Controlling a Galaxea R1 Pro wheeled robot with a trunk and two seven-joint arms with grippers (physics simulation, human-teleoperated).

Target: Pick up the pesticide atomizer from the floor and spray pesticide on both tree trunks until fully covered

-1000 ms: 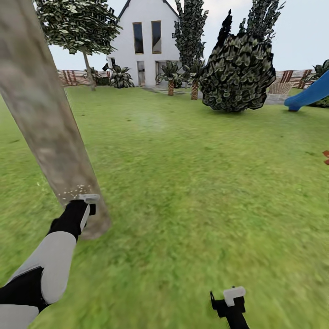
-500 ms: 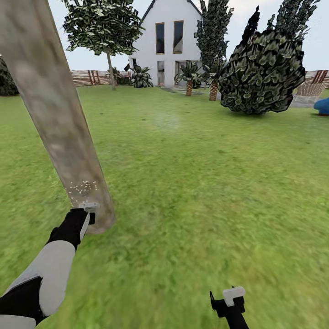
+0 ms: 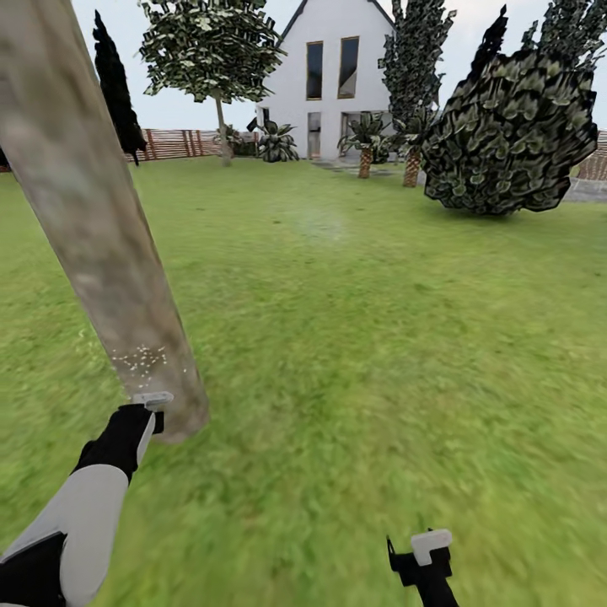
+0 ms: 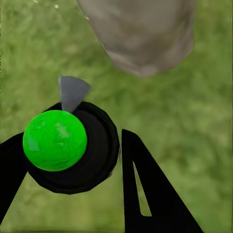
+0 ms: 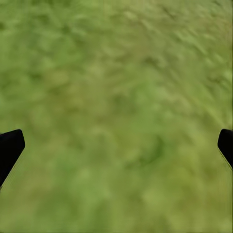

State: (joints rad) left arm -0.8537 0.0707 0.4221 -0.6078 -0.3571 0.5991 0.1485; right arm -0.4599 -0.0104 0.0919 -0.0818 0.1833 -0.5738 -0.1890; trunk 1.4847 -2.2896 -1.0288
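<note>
So the left gripper (image 4: 68,179) has its two black fingers (image 4: 145,194) clamped around the pesticide atomizer (image 4: 73,148), a round black body with a bright green ball cap and a grey nozzle aimed at the tree trunk (image 3: 101,244). It sits right at the base of that trunk, just beside it. A patch of tiny white pesticide specks (image 3: 142,358) dots the bark low down, just above the atomizer. The right gripper (image 3: 426,552) hangs well away from the trunk over bare grass (image 5: 116,116), fingers spread wide and holding nothing. Far behind the trunk stands the second tree (image 3: 215,51), by the brown fence (image 3: 181,143) and a white house (image 3: 333,76).
</note>
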